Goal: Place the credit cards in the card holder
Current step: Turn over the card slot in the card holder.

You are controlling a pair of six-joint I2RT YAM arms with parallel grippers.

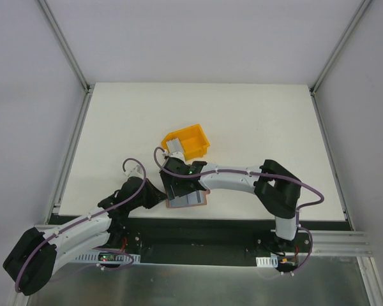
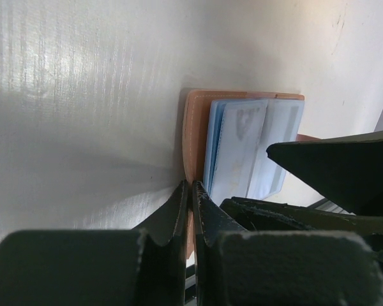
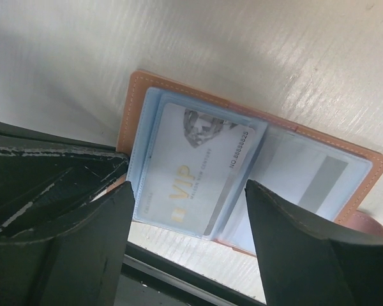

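Near the front edge of the table [image 1: 262,121], closer to us than the yellow bin [image 1: 193,136], the brown card holder [image 3: 139,95] lies open and flat. Our left gripper [image 2: 190,192] is pinched closed on the holder's outer edge, we judge to pin it so it cannot slide or fold. Our right gripper [image 3: 187,186] hangs above with its jaws wide apart, gripping nothing. It straddles a pale credit card [image 3: 195,167] marked VIP in a clear sleeve; we cannot tell whether it is fully seated. A second card [image 3: 320,180], grey-striped, lies in the neighbouring sleeve.
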